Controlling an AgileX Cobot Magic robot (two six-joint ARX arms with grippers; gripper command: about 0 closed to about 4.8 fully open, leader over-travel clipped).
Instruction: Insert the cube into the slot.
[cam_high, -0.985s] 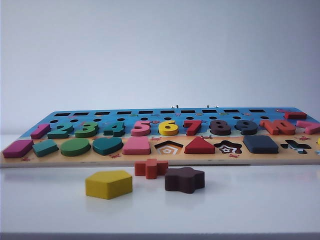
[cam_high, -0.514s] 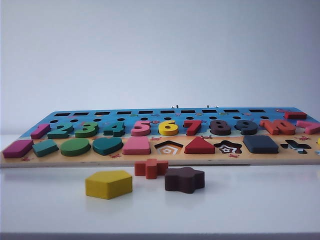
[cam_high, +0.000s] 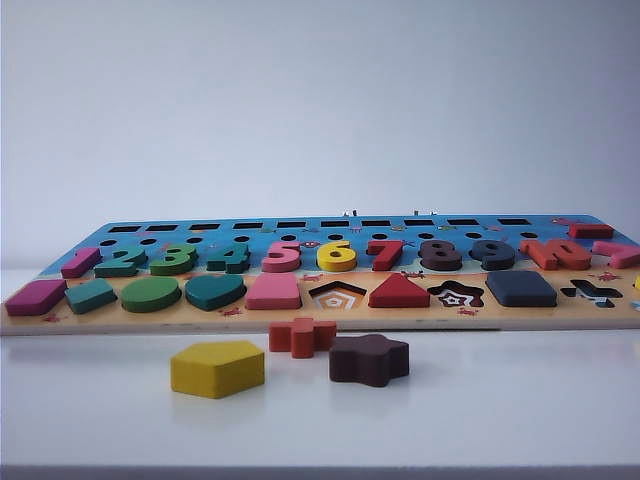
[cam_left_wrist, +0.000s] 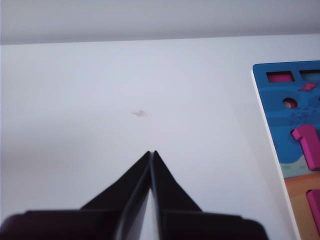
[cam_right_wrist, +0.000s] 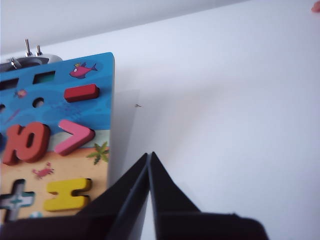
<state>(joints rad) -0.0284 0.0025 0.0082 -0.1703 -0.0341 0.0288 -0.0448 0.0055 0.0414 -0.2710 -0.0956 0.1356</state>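
Nothing is seen displaced since earlier: cube (cam_high: 520, 288) is seated in its slot. Numerals 1–10 are read on the board (cam_high: 300, 322). Left pincer (cam_left_wrist: 151, 156) and right pincer (cam_right_wrist: 149, 157) are shut, empty, above the counter (cam_left_wrist: 100, 100).

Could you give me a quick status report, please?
Left pincer and right pincer shut, empty, beside the board. Blue cube seated in its slot. Nothing in the way.

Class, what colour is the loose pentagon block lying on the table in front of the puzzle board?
Yellow: the pentagon block, seen best in the exterior view.
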